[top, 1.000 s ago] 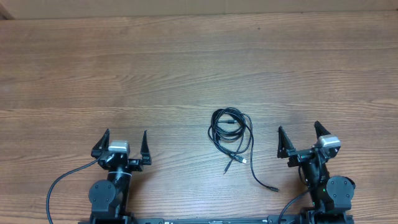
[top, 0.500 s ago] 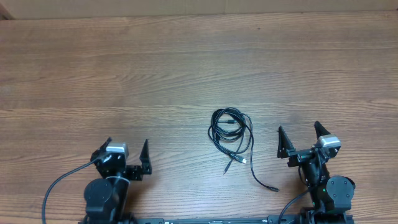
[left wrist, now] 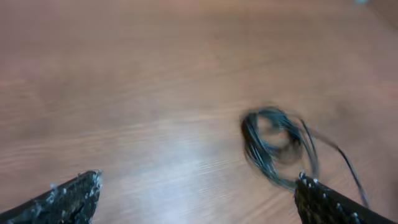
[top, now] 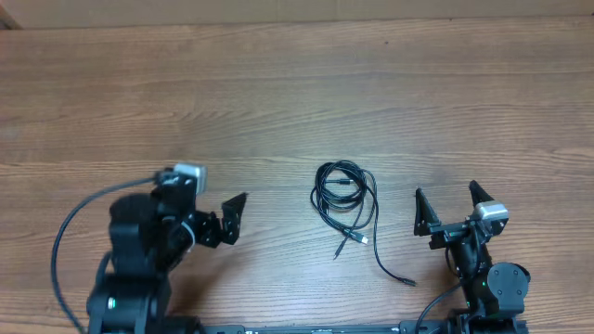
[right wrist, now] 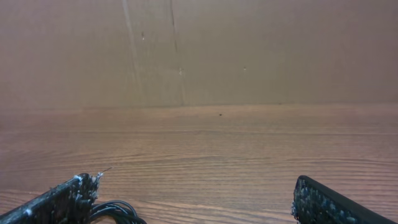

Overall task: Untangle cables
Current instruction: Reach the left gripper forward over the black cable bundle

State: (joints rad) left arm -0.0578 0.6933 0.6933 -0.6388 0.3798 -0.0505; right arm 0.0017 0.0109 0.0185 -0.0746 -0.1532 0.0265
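Observation:
The cables lie as a tangled coil of thin black cord on the wooden table, right of centre, with loose ends and small plugs trailing toward the front. In the left wrist view the coil is blurred, ahead and to the right, just beyond the right fingertip. My left gripper is open and empty, turned toward the coil, well to its left; it shows open in its own view. My right gripper is open and empty, right of the coil. In the right wrist view a bit of cable shows beside the left finger.
A thick black arm cable loops at the left front. A brown cardboard wall stands along the table's far edge.
My left arm has risen and swung right, turning its gripper toward the coil. The right arm and the cables have not moved.

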